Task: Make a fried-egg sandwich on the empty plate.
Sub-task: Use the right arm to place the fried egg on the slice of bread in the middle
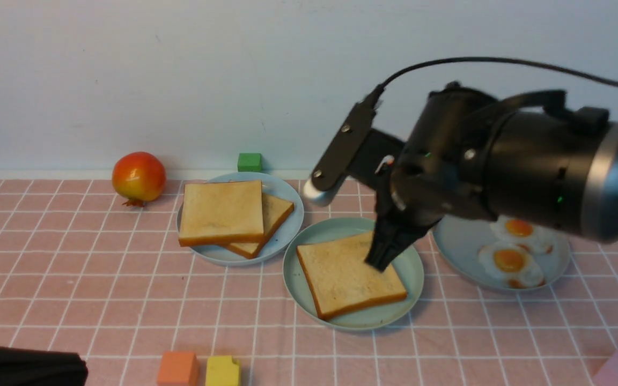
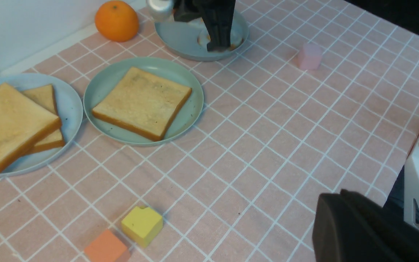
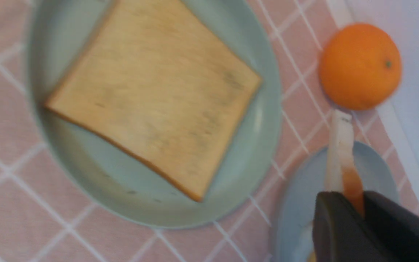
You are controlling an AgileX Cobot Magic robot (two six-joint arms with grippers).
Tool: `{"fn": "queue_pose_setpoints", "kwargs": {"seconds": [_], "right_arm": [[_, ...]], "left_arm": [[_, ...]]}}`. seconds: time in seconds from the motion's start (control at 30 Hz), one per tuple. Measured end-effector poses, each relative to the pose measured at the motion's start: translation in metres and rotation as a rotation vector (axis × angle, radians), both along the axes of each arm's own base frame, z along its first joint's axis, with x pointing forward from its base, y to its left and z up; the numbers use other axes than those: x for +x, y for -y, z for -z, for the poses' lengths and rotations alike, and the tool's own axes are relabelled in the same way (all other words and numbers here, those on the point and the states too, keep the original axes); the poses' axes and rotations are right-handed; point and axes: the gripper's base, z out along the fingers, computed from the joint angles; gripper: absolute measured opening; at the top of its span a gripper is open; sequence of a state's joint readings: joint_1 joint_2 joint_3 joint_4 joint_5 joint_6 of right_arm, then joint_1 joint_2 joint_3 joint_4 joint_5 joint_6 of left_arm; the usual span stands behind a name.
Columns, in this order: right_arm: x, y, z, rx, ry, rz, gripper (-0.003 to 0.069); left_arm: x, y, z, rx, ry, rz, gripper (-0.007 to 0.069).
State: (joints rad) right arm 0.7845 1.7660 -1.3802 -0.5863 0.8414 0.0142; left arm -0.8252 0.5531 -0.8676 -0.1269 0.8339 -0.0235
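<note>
My right end effector (image 1: 381, 260) is nearest, jaws narrow and pinching a thin white fried egg with an orange yolk (image 3: 337, 145), which the wrist view shows edge-on. It hangs by the right side of the round, pale mint-green plate (image 1: 319, 229). One square tan toast slice (image 1: 349, 273) lies flat on that plate. Left of the plate and farther back, a pale blue round plate (image 1: 290, 230) carries two overlapping toast slices (image 1: 222, 212). To its right, a grey-blue plate (image 1: 459, 246) holds two other eggs (image 1: 510, 260). My left end effector (image 2: 335, 203), jaws together, is well to the plate's near left, over the pink checked bench (image 1: 100, 300).
</note>
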Motion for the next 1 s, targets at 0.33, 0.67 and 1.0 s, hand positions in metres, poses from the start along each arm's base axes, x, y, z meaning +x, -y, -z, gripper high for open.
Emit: {"fn": "queue_pose_setpoints", "kwargs": {"seconds": [0.33,0.67,1.0], "right_arm": [[0.001,-0.043,0.061,-0.071,0.037,-0.048,0.0085],[0.012,-0.049,0.09,-0.118,0.081,-0.058,0.0085],[0.017,-0.052,0.105,-0.14,0.121,-0.045,0.0188]], "left_arm": [[0.0,0.0,0.001,0.011,-0.005,0.0,0.0013],[0.0,0.0,0.001,0.01,-0.004,0.0,0.0013],[0.0,0.0,0.001,0.009,-0.003,0.0,0.0013]]}}
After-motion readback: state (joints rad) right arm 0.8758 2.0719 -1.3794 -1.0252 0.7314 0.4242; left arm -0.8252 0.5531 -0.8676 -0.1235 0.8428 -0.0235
